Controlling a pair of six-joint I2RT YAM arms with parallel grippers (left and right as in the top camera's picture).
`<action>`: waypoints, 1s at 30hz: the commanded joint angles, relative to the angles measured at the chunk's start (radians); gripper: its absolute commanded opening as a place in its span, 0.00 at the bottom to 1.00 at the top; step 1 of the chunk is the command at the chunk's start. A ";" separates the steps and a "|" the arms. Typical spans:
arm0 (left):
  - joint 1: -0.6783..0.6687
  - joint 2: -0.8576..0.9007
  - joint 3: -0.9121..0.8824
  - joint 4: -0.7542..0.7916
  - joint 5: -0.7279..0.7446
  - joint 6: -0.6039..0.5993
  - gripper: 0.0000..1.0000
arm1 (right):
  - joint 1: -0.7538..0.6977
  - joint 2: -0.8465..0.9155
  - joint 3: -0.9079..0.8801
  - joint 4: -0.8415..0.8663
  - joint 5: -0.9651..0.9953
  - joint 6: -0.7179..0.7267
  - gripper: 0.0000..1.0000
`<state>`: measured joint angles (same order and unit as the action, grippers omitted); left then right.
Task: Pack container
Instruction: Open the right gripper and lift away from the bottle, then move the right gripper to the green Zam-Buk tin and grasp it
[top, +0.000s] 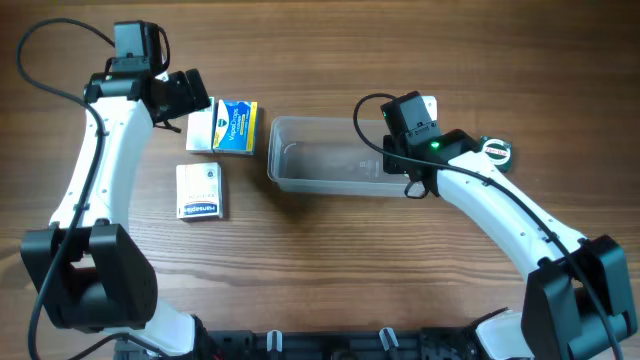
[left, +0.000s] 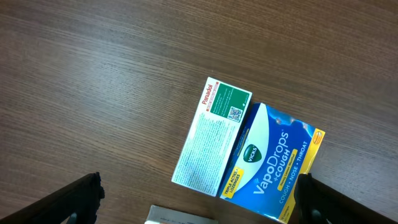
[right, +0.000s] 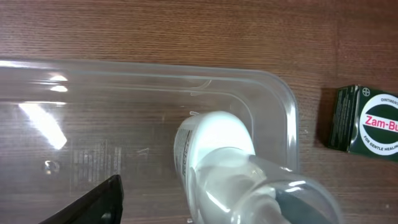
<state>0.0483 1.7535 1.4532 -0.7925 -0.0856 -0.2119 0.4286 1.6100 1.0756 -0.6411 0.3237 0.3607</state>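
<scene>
Your right end effector (right: 205, 205) has let go of a small white bottle (right: 214, 158) low inside the container (right: 283, 106) at mid-desk: draw away next. Farther off, your left end effector (left: 199, 202) hangs wide above the Panadol box (left: 211, 134) and VapoDrops box (left: 270, 162).

We can read "Vicks VapoDrops + Cough" and "Cough + Nose + Throat" on the blue and yellow box (left: 273, 167). The white and green box (left: 210, 134) beside it says "Panadol" in red and has a small square code. The dark green box (right: 365, 121) says "Zam-Bu".
</scene>
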 joint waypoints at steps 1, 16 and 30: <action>0.002 0.001 0.021 -0.001 -0.013 -0.009 1.00 | -0.001 -0.072 0.070 -0.010 0.019 -0.026 0.71; 0.002 0.001 0.021 -0.001 -0.013 -0.009 1.00 | -0.177 -0.485 0.110 -0.221 0.127 0.099 0.80; 0.002 0.001 0.021 -0.001 -0.013 -0.009 1.00 | -0.485 -0.290 0.109 -0.364 -0.153 0.046 0.88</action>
<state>0.0483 1.7535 1.4532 -0.7925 -0.0856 -0.2119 -0.0532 1.2449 1.1683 -1.0153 0.2337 0.4480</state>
